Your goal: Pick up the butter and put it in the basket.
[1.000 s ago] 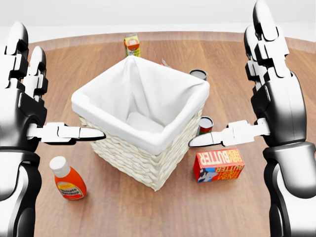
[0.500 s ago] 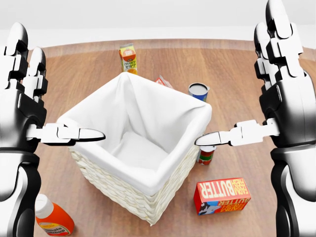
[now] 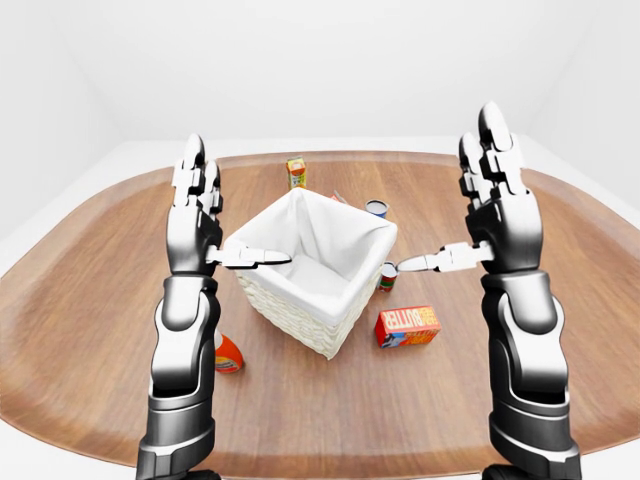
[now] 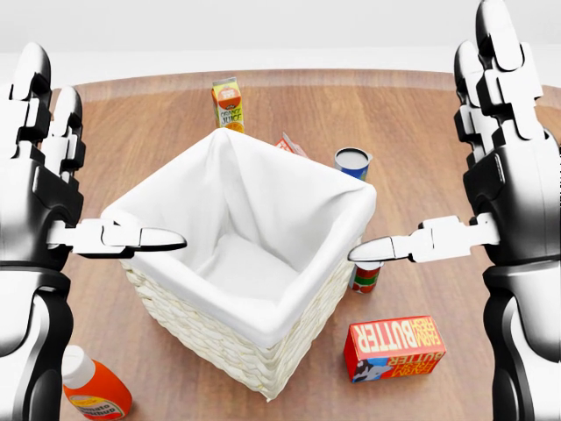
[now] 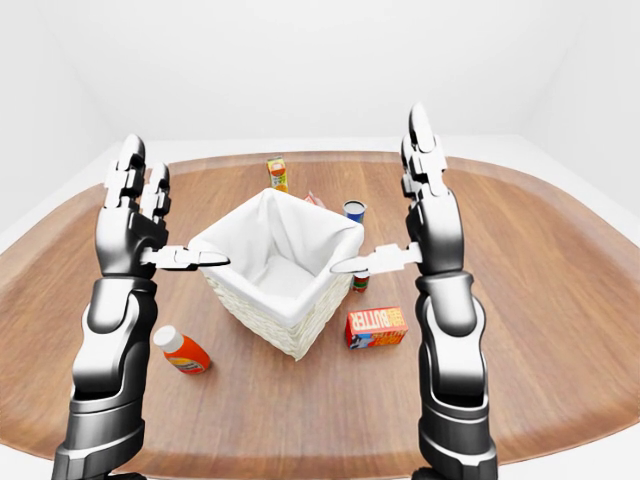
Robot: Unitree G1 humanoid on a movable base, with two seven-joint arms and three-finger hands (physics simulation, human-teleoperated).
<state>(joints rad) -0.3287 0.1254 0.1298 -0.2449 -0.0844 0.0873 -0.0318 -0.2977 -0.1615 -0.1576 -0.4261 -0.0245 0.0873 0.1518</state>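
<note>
Below right hand (image 4: 491, 175), butter (image 4: 394, 347) flat beside basket (image 4: 289, 329), ungrasped. Left hand (image 4: 44, 175) raised too; fingers spread, holding nothing, poised for reach.

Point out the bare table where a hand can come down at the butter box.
Bare wood lies right of and below the red butter box in the head view, under the right hand. Its left is crowded: the white-lined wicker basket and a small red can stand close.
</note>
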